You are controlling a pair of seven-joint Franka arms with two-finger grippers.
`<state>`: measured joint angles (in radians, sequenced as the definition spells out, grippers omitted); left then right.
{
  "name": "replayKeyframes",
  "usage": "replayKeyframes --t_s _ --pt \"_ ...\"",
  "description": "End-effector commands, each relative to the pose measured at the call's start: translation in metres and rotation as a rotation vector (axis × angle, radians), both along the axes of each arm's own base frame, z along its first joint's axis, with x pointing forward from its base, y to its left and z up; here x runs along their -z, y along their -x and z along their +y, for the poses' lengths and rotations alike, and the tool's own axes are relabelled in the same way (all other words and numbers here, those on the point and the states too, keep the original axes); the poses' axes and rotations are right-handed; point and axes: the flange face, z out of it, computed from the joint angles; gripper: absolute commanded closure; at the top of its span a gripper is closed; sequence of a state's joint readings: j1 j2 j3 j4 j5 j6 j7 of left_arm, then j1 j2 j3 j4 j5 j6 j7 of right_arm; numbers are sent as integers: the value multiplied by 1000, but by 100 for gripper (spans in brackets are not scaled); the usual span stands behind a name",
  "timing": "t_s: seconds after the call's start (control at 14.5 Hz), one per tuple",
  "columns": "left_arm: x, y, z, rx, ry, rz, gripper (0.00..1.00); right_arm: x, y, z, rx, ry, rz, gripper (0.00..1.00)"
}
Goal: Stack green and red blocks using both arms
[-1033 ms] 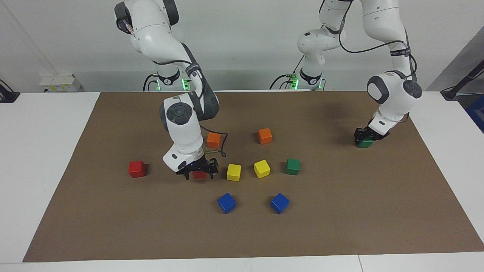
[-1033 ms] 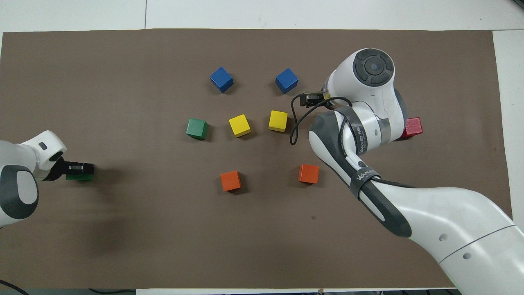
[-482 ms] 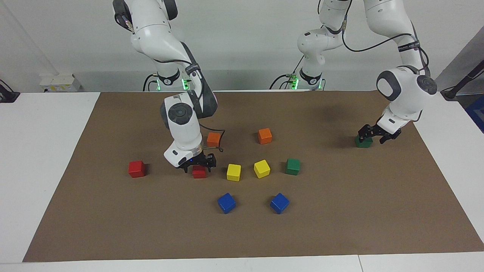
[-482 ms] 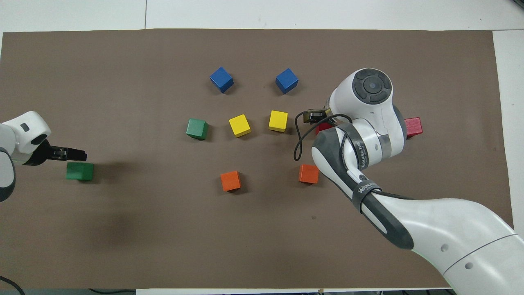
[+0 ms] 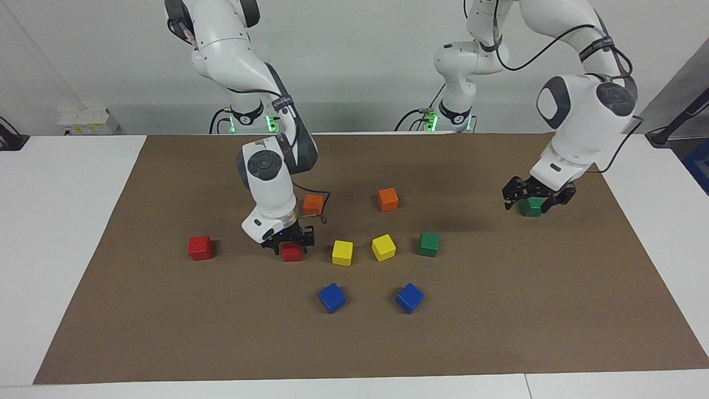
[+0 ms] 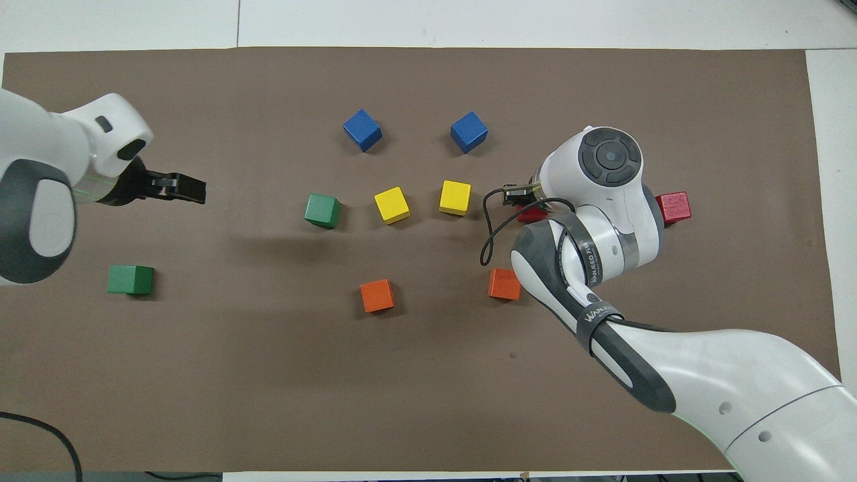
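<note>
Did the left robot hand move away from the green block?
Yes. The left gripper let go and rose off the green block, which stays on the mat.

Only one piece of readable text: white capital lettering on a black strap (image 6: 593,313) wrapped around the forearm of the right arm (image 6: 676,375), seen in the overhead view. Appears to begin "WANJ", with the remaining letters too small to make out. More white lettering on a second black strap (image 6: 586,249) higher up that arm, not legible. Similar strap with white print on the left arm (image 5: 595,47) in the facing view, not legible either.
</note>
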<state>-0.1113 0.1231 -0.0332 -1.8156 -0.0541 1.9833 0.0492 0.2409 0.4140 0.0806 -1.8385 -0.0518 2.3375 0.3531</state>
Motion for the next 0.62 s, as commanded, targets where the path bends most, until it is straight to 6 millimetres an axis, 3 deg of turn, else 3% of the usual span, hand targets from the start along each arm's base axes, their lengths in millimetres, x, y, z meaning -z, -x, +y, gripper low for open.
replayKeyframes --t_s 0.0,0.14,0.34,0.41,0.55 --pt "6 -12 -40 13 33 13 0 -49 -18 -18 -2 28 11 100" --pt "18 -12 -70 47 53 3 0 -88 -31 -46 -7 43 50 100" --pt "53 -15 -107 101 48 -2 0 -136 -26 -103 -41 58 44 100" --pt "64 -17 -110 106 41 6 0 -140 -26 -135 -82 65 56 100" --pt "85 -19 -128 133 34 11 0 -123 -14 -201 -149 61 86 100"
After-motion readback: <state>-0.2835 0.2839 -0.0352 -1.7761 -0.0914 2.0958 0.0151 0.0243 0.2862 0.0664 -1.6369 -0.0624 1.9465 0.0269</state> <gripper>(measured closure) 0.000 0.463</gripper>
